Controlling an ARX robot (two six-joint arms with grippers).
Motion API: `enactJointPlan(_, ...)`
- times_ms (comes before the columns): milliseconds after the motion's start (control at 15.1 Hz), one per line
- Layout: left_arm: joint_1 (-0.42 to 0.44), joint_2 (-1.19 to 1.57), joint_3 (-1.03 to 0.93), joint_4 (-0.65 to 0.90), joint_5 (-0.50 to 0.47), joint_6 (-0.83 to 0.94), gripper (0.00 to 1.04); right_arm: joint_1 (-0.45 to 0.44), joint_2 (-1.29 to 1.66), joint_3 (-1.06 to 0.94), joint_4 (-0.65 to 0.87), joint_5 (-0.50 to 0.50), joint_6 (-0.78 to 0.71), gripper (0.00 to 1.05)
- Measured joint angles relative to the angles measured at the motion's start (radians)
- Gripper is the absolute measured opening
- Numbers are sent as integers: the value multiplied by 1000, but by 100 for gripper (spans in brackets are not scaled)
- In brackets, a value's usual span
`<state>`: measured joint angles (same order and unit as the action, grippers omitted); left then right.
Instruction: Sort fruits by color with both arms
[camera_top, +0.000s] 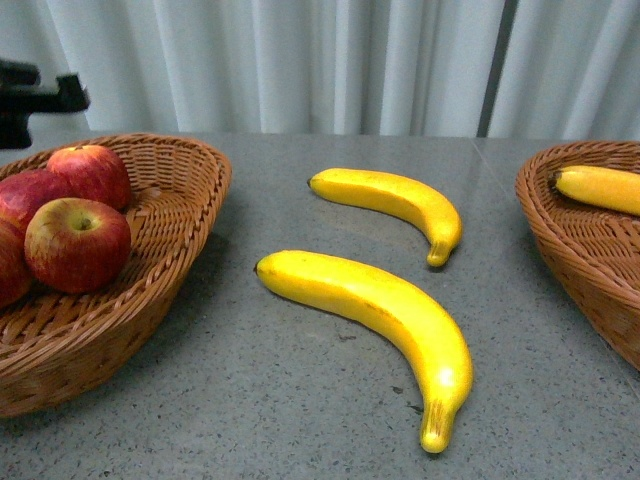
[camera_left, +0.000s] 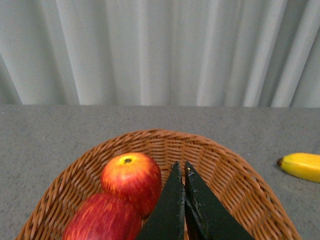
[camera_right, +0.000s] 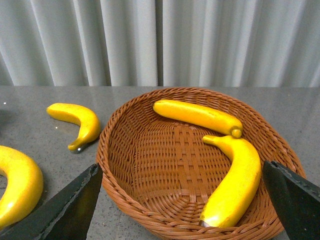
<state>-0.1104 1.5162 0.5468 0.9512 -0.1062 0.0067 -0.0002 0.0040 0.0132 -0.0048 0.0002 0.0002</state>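
Black left fingers (camera_left: 171, 210) pinched, right fingers (camera_right: 70, 210) — splayed

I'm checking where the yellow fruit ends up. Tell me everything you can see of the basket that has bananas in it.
The basket is a shallow oval bowl of brown woven wicker with a braided rim, looking intact. It sits upright on the grey speckled table, on the robot's right. Two bananas lie inside: a nearly straight banana by the far rim and a curved banana resting up against the wall. Nothing else is seen touching it.
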Motion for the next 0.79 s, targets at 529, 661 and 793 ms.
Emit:
enactJointPlan(529,110,-490,-463,-2,105,-3,2,0,0,0,0,0,0,98)
enactJointPlan(661,110,-565,-508,-83,105,-3,2,0,0,0,0,0,0,98)
enactJointPlan(793,110,-690,-513,-163,105,-3,2,0,0,0,0,0,0,98)
